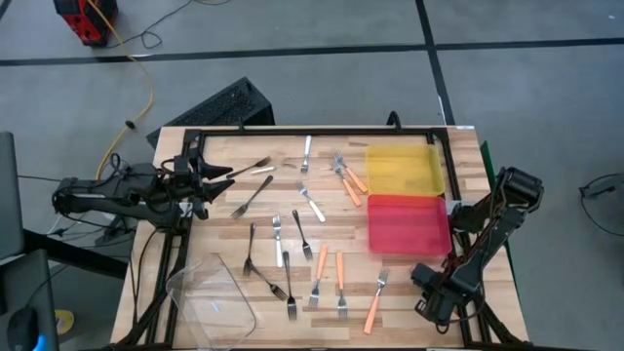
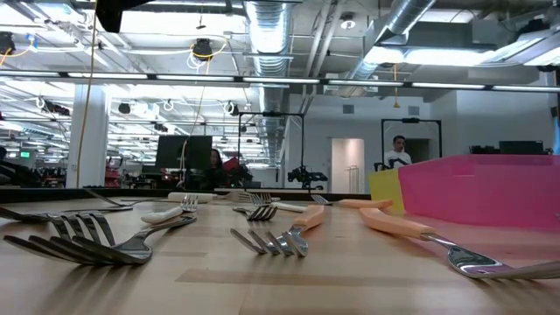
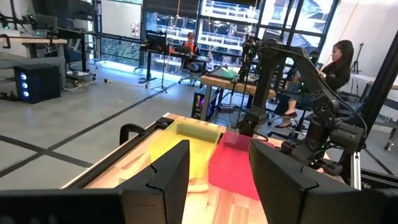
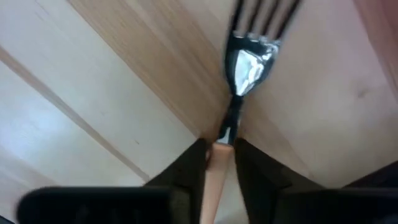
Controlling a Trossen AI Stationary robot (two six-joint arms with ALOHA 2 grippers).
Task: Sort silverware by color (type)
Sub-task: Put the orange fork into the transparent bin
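Observation:
Several small forks lie flat on the wooden table (image 1: 224, 234): orange-handled ones (image 1: 322, 268), white-handled ones (image 1: 312, 205) and dark ones (image 1: 253, 195). My right gripper (image 1: 429, 291) stands at the near right corner, pointing down, shut on an orange-handled fork (image 4: 249, 65) that lies on the wood; in the high view the arm hides this fork. My left gripper (image 1: 219, 174) hovers level over the far left of the table, open (image 3: 217, 180), with nothing between its fingers. My right gripper pinches the fork's orange handle (image 4: 214, 158) between its two fingers (image 4: 186, 171), at the end where the handle meets the metal neck. The fingers come from above, pointing down, one on each side of the handle. The fork lies flat on the table, its tines pointing away from the fingers.
A yellow tray (image 1: 405, 168) and a red tray (image 1: 408, 222) sit side by side at the right. A clear plastic tub (image 1: 210, 292) lies at the near left corner. A black frame (image 1: 312, 132) runs along the table's far edge. People sit in the room beyond.

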